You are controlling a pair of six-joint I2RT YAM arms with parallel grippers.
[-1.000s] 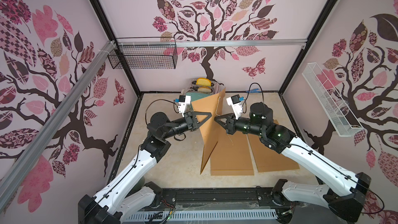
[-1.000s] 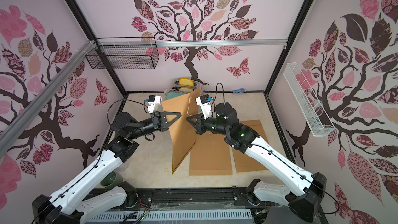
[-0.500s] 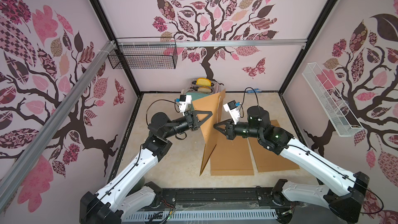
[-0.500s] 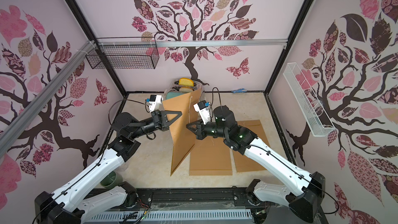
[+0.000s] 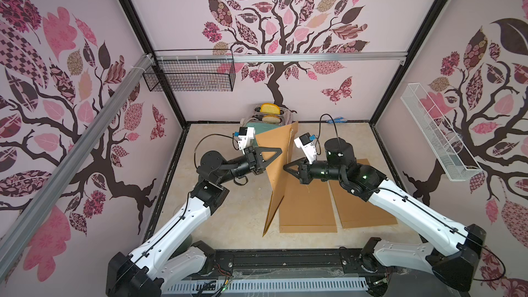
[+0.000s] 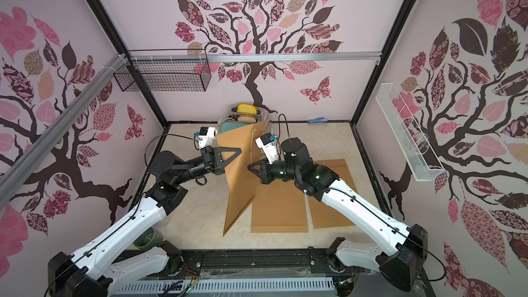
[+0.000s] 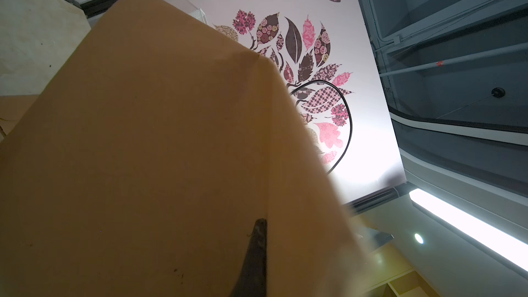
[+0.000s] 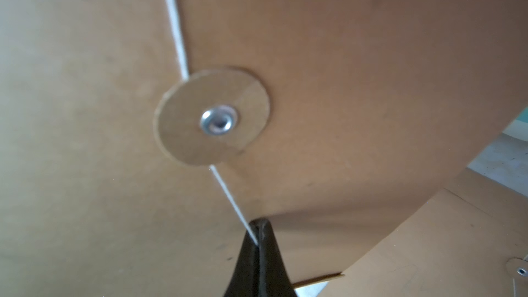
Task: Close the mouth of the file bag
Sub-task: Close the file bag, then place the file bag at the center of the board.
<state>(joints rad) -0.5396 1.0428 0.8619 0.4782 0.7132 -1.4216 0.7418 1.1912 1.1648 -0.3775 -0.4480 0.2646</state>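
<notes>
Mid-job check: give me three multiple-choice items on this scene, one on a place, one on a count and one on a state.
1. Where is the toaster?
A) front left corner
B) at the back wall, behind the raised file bag
C) front right corner

2. How many flat file bags are there?
A) one
B) two
C) four

3. The right claw is:
A) shut on the white string
B) wide open
C) shut on bread

Answers:
1. B: it stands by the back wall, past the upright bag.
2. B: two lie side by side.
3. A: the claw's tips pinch the string.
</notes>
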